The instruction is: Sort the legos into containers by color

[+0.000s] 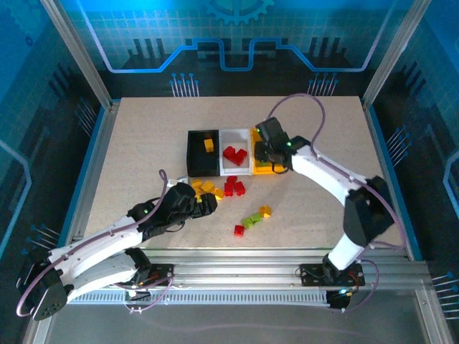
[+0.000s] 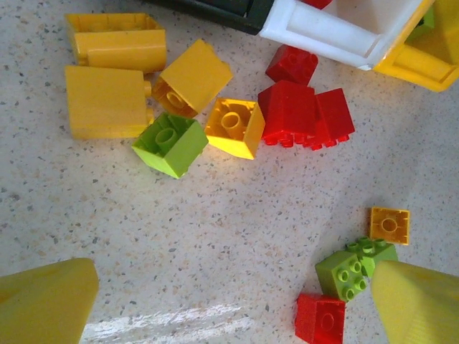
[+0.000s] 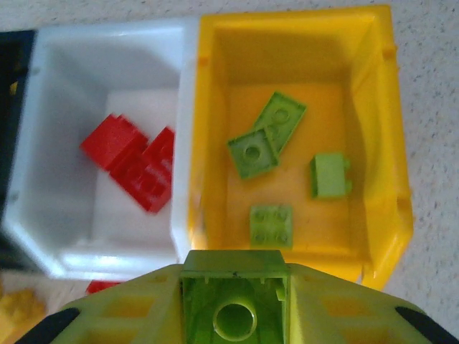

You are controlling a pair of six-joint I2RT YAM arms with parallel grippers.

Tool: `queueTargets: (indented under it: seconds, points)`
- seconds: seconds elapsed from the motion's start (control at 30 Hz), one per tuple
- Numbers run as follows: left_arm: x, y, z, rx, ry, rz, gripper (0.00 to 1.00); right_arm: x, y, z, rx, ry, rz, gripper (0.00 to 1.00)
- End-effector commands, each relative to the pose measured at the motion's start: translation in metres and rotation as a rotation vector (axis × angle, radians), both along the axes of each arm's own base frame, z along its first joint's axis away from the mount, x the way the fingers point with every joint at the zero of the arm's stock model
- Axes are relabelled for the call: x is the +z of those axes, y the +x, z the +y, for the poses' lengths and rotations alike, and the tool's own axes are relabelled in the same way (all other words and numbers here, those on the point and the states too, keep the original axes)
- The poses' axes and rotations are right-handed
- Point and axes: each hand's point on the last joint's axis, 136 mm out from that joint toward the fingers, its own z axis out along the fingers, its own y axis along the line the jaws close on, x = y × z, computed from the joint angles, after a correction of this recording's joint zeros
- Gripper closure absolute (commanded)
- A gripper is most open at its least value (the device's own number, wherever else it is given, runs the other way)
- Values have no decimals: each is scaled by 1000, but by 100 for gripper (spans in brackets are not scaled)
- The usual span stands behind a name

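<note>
Clasping a hollow lime brick [image 3: 234, 283], right gripper [image 3: 234, 314] over glossy yellow bin [image 3: 287, 29]

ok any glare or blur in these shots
Left wrist: white glare streak on the table low down, left fingers blurred. Right wrist: white bin wall blown out, held green brick looms large. Top: table evenly lit.

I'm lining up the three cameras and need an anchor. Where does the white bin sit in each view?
Top external: the white bin is at mid-table, the middle one of the three in the row.
Left wrist: its corner is on the top edge, right of centre.
Right wrist: it takes up the left half, with red legos inside.
Shared landmark: the yellow bin, directly to its right in every view.
</note>
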Motion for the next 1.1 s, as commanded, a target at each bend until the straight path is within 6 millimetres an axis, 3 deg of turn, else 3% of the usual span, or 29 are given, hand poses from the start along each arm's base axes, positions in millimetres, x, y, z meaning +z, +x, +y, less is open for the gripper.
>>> queueTargets:
  seconds: [0.0, 0.17, 0.27, 0.33, 0.43, 0.57, 0.7, 0.87, 1.07]
  points:
    - [-8, -6, 7, 28, 14, 48, 1, -20, 21, -16, -49, -81, 68, 62]
    - [-8, -9, 10, 36, 12, 63, 1, -35, 43, -28, -124, -84, 112, 59]
    - [-7, -9, 11, 38, 9, 61, 1, -35, 51, -23, -112, -45, 119, 47]
    - [-7, -9, 10, 36, 8, 59, 1, -27, 54, -19, -96, -25, 100, 40]
    - [-6, -8, 9, 31, 12, 56, 1, -8, 53, -16, -83, 5, 67, 37]
    - [-2, -5, 10, 20, 36, 44, 1, 17, 36, -9, -47, 43, 16, 37]
    - [-1, 7, 9, 0, 93, 63, 5, 24, 9, 2, 6, 61, -6, 36]
    - [-14, 32, 21, -3, 278, 98, 13, 16, -19, 6, 34, 76, 4, 36]
    - [-29, 65, 34, 71, 400, 89, 19, 8, -31, 1, 31, 83, 13, 37]
